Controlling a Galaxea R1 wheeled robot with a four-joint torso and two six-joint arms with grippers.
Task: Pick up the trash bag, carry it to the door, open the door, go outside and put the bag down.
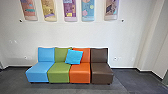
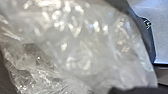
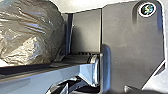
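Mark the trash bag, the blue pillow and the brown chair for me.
Trash bag (image 3: 31, 33): right wrist view, on the creased plastic of its side.
Blue pillow (image 1: 74, 57): head view, middle of its face.
Brown chair (image 1: 101, 69): head view, on top of the seat.

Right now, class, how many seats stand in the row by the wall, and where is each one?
4. From left to right in the head view: blue seat, green seat, orange seat, brown seat.
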